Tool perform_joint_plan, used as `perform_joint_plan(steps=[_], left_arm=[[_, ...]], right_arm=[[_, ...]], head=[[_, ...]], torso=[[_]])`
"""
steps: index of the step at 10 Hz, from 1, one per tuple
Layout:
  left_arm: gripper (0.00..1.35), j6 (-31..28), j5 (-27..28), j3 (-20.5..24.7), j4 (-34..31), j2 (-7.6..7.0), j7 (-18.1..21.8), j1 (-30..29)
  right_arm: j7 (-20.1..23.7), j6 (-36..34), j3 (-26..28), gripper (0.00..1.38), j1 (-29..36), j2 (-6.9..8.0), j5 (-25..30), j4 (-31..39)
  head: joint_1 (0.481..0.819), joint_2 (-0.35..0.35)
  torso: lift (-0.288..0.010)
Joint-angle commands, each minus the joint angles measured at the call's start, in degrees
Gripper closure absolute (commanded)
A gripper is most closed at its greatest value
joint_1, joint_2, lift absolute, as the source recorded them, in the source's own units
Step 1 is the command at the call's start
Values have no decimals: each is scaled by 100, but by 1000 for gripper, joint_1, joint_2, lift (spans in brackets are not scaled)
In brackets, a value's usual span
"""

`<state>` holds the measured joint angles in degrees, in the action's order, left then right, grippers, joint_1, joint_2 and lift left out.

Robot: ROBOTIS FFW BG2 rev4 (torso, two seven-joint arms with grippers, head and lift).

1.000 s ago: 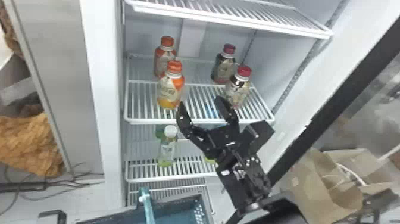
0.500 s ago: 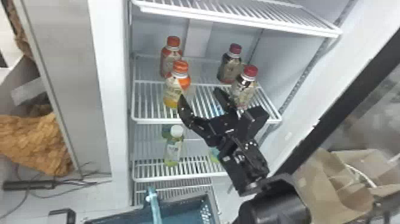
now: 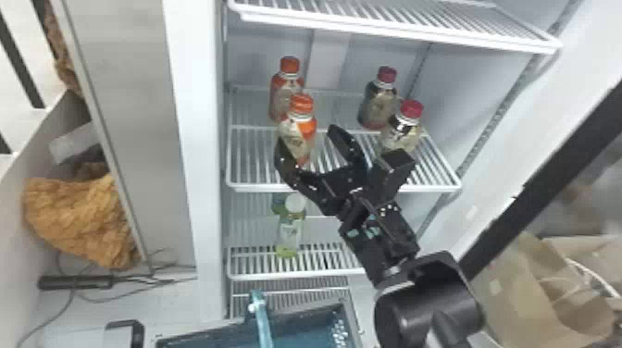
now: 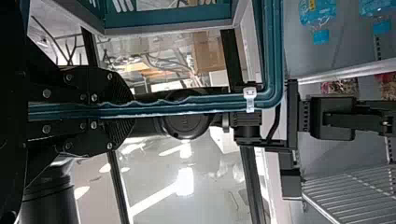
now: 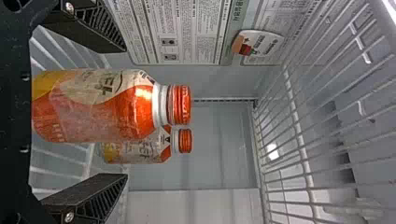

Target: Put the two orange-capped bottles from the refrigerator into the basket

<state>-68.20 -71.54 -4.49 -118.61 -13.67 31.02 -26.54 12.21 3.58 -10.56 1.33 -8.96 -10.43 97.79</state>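
In the head view my right gripper (image 3: 306, 139) stands open at the front orange-capped bottle (image 3: 292, 133), one finger at its left side, the other to its right. The second orange-capped bottle (image 3: 279, 92) is upright just behind, on the same shelf. The right wrist view has the front bottle (image 5: 100, 107) between the spread fingers of the right gripper (image 5: 120, 112), with a gap at the lower finger, and the rear bottle (image 5: 140, 150) beyond. In the left wrist view my left gripper (image 4: 129, 109) is shut on the handle (image 4: 187, 106) of the teal basket (image 4: 168, 17).
Two red-capped bottles (image 3: 401, 132) share the middle shelf (image 3: 342, 187), close to the right gripper's right side. A white-capped green bottle (image 3: 290, 233) is on the shelf below. The basket (image 3: 296, 314) is low in front of the fridge. A wire shelf (image 3: 398, 30) spans above.
My right gripper has moved left and forward, so that its fingers now flank the front orange-capped bottle. The head view has shifted slightly, moving the fridge to the right in it.
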Motion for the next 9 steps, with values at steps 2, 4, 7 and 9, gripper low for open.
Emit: perform_joint_plan(steps=[2,4,7,9], left_arm=[[1208,14,-10,3,0,5,0,-3],[1208,14,-10,3,0,-4,0,-17],[1210,28,-33,3,0,-13,0,-3],[1208,28,-22,-9,0,-21,0,11]], right_arm=[[-8,8,-121,294,-218,0,-65,-83],[1,8,-143,777,-260,0,-88,-55],[-8,8,-121,892,-189,-9,-77,29],[-8,36,5,892,-35,-18,-88,269]], head=[[695,-216],[695,-202],[695,-196],[695,-204]], torso=[[-40],[-40],[-40],[-40]])
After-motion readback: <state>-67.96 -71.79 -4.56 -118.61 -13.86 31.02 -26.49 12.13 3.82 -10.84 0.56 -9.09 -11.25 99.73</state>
